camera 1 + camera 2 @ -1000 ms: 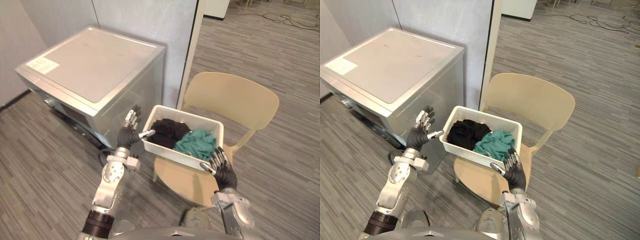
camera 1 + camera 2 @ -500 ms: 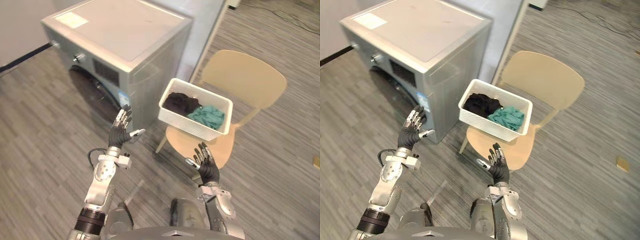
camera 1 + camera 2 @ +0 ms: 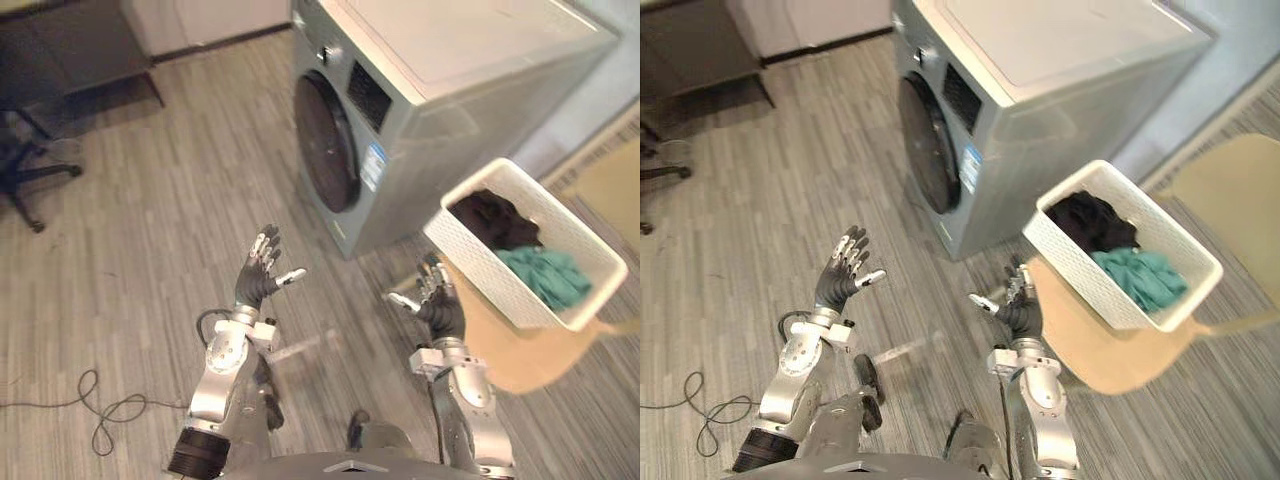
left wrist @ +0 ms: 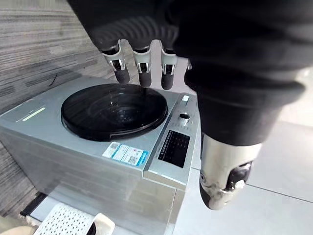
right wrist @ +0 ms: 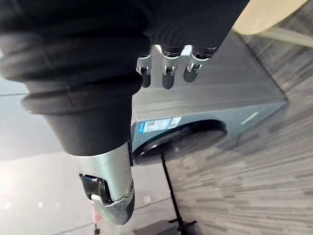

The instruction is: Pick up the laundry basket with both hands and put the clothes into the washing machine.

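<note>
We see left hand (image 3: 255, 283) and right hand (image 3: 438, 312) spread open, empty, over grey plank floor (image 3: 150, 220); laundry basket (image 3: 480, 275) on chair (image 3: 520, 362) beside washing machine (image 3: 420, 130).

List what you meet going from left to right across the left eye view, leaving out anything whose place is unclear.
black chair → left hand → washing machine door → right hand → laundry basket
</note>
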{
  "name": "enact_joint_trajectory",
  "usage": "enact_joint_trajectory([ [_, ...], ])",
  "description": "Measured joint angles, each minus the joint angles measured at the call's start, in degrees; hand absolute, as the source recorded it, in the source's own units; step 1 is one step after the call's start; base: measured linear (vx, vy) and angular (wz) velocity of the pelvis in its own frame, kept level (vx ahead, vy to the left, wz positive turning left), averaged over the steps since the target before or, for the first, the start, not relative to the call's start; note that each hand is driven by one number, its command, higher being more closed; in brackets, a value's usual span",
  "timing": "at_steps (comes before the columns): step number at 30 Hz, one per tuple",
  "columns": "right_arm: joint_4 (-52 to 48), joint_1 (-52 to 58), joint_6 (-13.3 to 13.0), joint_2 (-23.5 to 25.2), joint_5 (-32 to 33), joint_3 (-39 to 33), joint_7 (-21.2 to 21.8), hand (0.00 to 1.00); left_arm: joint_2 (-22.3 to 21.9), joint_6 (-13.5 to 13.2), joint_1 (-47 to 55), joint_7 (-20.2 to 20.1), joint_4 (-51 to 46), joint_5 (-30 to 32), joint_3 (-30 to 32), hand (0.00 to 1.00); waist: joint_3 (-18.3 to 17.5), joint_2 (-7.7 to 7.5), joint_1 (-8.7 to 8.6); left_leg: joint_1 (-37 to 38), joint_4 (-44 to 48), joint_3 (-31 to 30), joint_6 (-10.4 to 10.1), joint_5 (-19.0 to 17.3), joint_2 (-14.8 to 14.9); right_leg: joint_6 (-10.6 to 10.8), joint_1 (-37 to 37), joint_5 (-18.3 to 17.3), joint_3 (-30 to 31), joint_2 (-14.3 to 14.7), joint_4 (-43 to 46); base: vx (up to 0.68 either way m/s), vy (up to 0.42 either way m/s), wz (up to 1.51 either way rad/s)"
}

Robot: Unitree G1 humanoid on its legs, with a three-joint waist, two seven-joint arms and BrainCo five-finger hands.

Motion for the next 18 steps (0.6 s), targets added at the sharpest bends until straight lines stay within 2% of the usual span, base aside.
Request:
enact_joint_trajectory([
  [1, 0.91, -0.84, -0.01, 0.12, -1.61, -1.76, -0.21, 0.00, 0.09, -0.01, 0.05, -0.04, 0.88, 0.01, -0.06, 0.00, -0.25, 0.49, -0.04, -1.10, 1.51, 0.52, -2.42, -1.83, -0.45, 0.23, 0.41, -0.15, -1.52, -1.17, 0.03, 0.03, 0.105, 0.79],
  [2, 1.81, -1.40, -0.05, 0.17, -2.06, -2.58, -0.33, 0.00, 0.22, 0.00, -0.14, -0.04, 1.57, 0.01, -0.19, 0.00, -0.24, 0.46, -0.33, -1.71, 2.72, 1.37, -3.59, -3.78, -0.44, 0.31, 0.78, -0.11, -2.57, -2.25, -0.48, 0.07, 0.209, 0.88],
  [3, 5.07, -3.42, 0.02, 0.10, -3.00, -5.16, -0.86, 0.00, 0.81, 0.03, -0.32, 0.08, 3.58, 0.05, 0.35, 0.00, -0.41, 0.96, -0.55, -2.81, 5.01, 2.36, -1.66, -3.46, 0.02, 0.99, 1.26, -0.57, -4.53, -3.91, -0.99, 0.08, 0.176, 0.68],
  [4, 5.79, -3.81, 0.07, 0.14, -3.42, -6.47, -1.48, 0.00, 0.66, 0.11, -0.35, 0.14, 4.54, 0.06, 0.19, 0.00, -0.54, 1.47, -0.85, -2.93, 5.03, 3.52, -1.10, -2.68, 0.26, 1.53, 1.81, -0.83, -5.41, -3.79, -1.05, 0.11, 0.165, 0.87],
  [5, 7.02, -4.05, 0.20, 0.28, -3.92, -8.80, -2.85, 0.00, 0.68, 0.41, -0.43, 0.16, 6.30, 0.07, 0.07, 0.00, -0.50, 1.52, -1.67, -2.74, 5.11, 3.97, 0.15, -0.65, -0.75, 2.62, 3.57, -1.43, -7.15, -4.93, -1.41, 0.15, 0.118, 0.84],
  [6, 7.21, -3.94, 0.26, 0.27, -4.19, -11.29, -3.53, 0.00, 0.75, 0.56, -0.45, 0.12, 7.53, 0.07, 0.05, 0.00, -0.57, 1.07, -1.95, -2.80, 5.92, 3.47, 0.39, -0.78, -2.92, 3.07, 5.13, -1.70, -8.91, -6.78, -2.08, 0.18, 0.141, 0.75],
  [7, 7.20, -3.98, 0.25, 0.26, -4.20, -11.79, -3.77, 0.00, 0.77, 0.60, -0.47, 0.12, 7.74, 0.07, 0.06, 0.00, -0.55, 0.90, -2.02, -2.91, 6.18, 3.33, 0.61, -0.95, -3.34, 3.13, 5.43, -1.75, -9.14, -7.16, -2.20, 0.26, 0.218, 0.60],
  [8, 7.25, -4.04, 0.29, 0.29, -4.30, -14.32, -4.55, 0.00, 0.92, 1.13, -0.50, 0.02, 8.11, 0.21, 0.05, 0.00, -0.35, 0.32, -2.48, -2.69, 8.10, 2.92, 2.26, -2.95, -5.58, 3.12, 7.38, -1.77, -10.62, -9.33, -1.81, 0.31, 0.216, 0.63],
  [9, 7.54, -4.35, 0.38, 0.02, -4.42, -17.35, -5.28, 0.00, 0.83, 1.34, -1.12, -0.14, 10.12, 1.20, 0.03, 0.00, -0.14, -0.05, -3.59, -1.39, 10.01, 1.87, 4.09, -6.03, -8.32, -1.34, 4.97, -0.36, -8.54, -13.77, 10.32, 0.34, 0.236, 0.74],
  [10, 8.03, -4.60, 0.36, 0.03, -4.54, -18.07, -5.38, 0.00, 1.01, 1.62, -1.25, -0.20, 10.88, 1.23, 0.04, 0.00, 0.15, -0.39, -4.33, -0.01, 10.12, 1.47, 4.54, -6.99, -9.40, -6.30, 2.88, 1.24, -6.71, -15.79, 16.90, 0.39, 0.250, 0.67],
  [11, 9.99, -5.43, 0.25, 0.04, -4.84, -18.69, -5.49, 0.00, 1.73, 1.85, -1.27, -0.28, 11.39, 1.65, 0.28, 0.00, 0.46, -0.50, -5.66, 3.23, 10.18, 1.12, 4.75, -9.00, -10.38, -13.38, -1.11, 4.88, -1.43, -17.68, 27.96, 0.34, 0.219, 0.35],
  [12, 11.07, -5.86, 0.22, 0.04, -4.81, -18.58, -5.45, 0.00, 2.04, 1.89, -1.27, -0.29, 11.41, 1.96, 0.51, 0.00, 0.47, -0.51, -5.84, 4.33, 10.18, 0.98, 4.45, -9.53, -10.38, -12.48, -3.21, 4.41, 0.86, -17.29, 31.56, 0.42, 0.223, 0.06],
  [13, 13.17, -6.86, 0.22, 0.06, -4.72, -17.84, -5.24, 0.00, 3.18, 1.86, -1.27, -0.34, 11.41, 2.35, 1.43, 0.00, 0.51, -0.44, -5.83, 6.87, 9.11, 0.97, 4.19, -10.45, -10.16, -9.69, -7.66, 2.64, 3.20, -15.35, 35.80, 0.40, 0.172, -0.18],
  [14, 14.11, -7.48, 0.22, 0.09, -4.70, -17.21, -5.08, 0.00, 4.03, 1.85, -1.31, -0.34, 11.49, 2.34, 2.11, 0.00, 0.56, -0.36, -5.90, 8.55, 7.90, 1.11, 3.79, -10.67, -10.05, -8.04, -10.03, 1.63, 3.52, -13.52, 35.14, 0.47, 0.168, -0.32],
  [15, 14.25, -7.89, 0.18, 0.12, -4.70, -16.63, -4.78, 0.00, 4.78, 1.84, -1.28, -0.65, 11.66, 2.34, 3.06, 0.00, 0.63, -0.25, -5.90, 10.33, 6.41, 1.73, 3.96, -10.52, -9.96, -6.15, -12.86, 0.52, 3.44, -11.00, 30.98, 0.38, 0.112, -0.25],
  [16, 14.35, -8.14, 0.16, 0.12, -4.70, -16.51, -4.74, 0.00, 5.06, 1.83, -1.32, -0.79, 12.02, 2.34, 3.40, 0.00, 0.72, -0.13, -5.99, 11.04, 5.86, 1.85, 3.93, -10.52, -9.96, -5.52, -13.79, 0.17, 3.23, -9.78, 27.96, 0.37, 0.069, -0.20],
  [17, 15.16, -9.01, 0.14, 0.04, -4.72, -16.52, -4.72, 0.00, 5.34, 1.84, -1.34, -1.13, 12.62, 2.30, 4.05, 0.00, 1.08, 0.29, -6.48, 12.46, 4.89, 1.87, 3.84, -10.56, -9.86, -4.58, -15.51, 0.00, 3.39, -7.16, 20.09, 0.41, 0.033, -0.08],
  [18, 16.17, -9.90, 0.16, -0.16, -4.75, -16.53, -4.73, 0.00, 5.31, 1.81, -1.44, -1.26, 13.39, 2.29, 4.30, 0.00, 1.54, 0.74, -7.01, 13.61, 4.37, 1.86, 3.07, -11.01, -9.51, -2.93, -16.53, 1.46, 4.78, -4.42, 10.92, 0.41, 0.013, -0.04],
])
